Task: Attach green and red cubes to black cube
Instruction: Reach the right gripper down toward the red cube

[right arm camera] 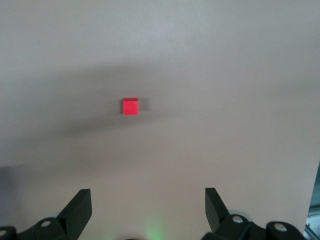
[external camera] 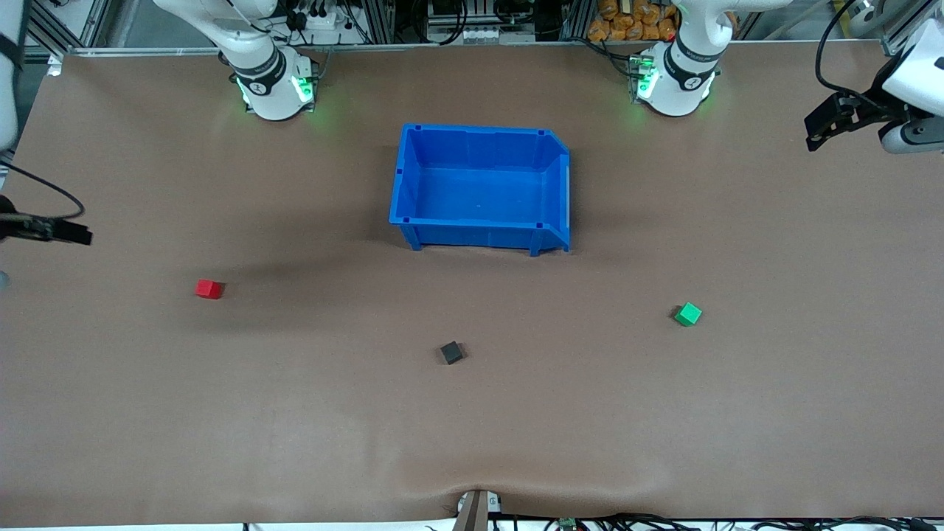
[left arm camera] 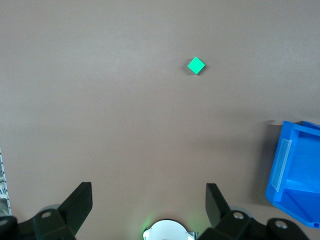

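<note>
Nothing gripped yet: left gripper (left arm camera: 149, 200) and right gripper (right arm camera: 148, 202) high, jaws open; next, right gripper descending onto red cube at black cube's (external camera: 451, 352) 9 o'clock, green cube at 3

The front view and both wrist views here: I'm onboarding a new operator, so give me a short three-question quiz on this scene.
1. True or false: the red cube already touches the black cube.
2. Which cube lies nearest the front camera? A) red cube B) black cube C) green cube
3. Fill in: the left gripper and the right gripper both have their fingers ____.

Key
1. False: the cubes lie apart on the table, the red cube toward the right arm's end, the green cube toward the left arm's end.
2. B; the blue bin lies farther from that camera than all three.
3. Open; neither holds anything.
</note>
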You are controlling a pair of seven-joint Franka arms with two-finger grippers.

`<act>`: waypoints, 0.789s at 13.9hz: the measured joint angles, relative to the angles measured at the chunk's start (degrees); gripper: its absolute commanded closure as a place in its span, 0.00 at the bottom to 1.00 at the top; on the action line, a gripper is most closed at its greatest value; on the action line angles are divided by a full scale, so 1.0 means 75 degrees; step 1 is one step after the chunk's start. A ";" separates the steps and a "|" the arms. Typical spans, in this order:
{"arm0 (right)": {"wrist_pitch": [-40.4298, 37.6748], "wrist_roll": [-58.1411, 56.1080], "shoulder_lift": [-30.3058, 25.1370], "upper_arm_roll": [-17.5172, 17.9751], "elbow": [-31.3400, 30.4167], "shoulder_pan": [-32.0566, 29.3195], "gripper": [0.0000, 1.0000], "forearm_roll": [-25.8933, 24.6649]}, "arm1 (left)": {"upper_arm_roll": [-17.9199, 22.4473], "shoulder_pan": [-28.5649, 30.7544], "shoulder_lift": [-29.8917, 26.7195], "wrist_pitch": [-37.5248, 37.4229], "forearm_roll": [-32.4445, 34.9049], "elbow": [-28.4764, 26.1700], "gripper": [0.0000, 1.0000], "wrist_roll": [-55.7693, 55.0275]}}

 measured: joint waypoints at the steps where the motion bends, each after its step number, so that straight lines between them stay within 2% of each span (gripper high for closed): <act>1: 0.0011 0.0001 0.0337 0.0000 -0.0019 -0.0079 0.00 0.0000 | 0.0002 0.0002 0.0026 -0.0006 0.0000 -0.0002 0.00 0.0000; 3: 0.0226 0.0000 0.1087 -0.0004 -0.0063 -0.0317 0.00 0.0076 | 0.0003 0.0005 0.0026 -0.0013 -0.0001 0.0021 0.00 0.0000; 7: 0.1037 -0.0004 0.2384 -0.0002 -0.0099 -0.0627 0.00 0.1082 | 0.0016 0.0063 0.0076 -0.0027 -0.0001 0.0041 0.00 -0.0007; 9: 0.1647 -0.0004 0.2725 0.0037 -0.0266 -0.0618 0.00 0.1176 | 0.0024 0.0130 0.0154 -0.0026 -0.0001 0.0040 0.00 -0.0007; 11: 0.2798 -0.0003 0.2872 0.0072 -0.0827 -0.0601 0.01 0.1203 | 0.0025 0.0149 0.0197 0.0001 -0.0001 0.0041 0.00 -0.0007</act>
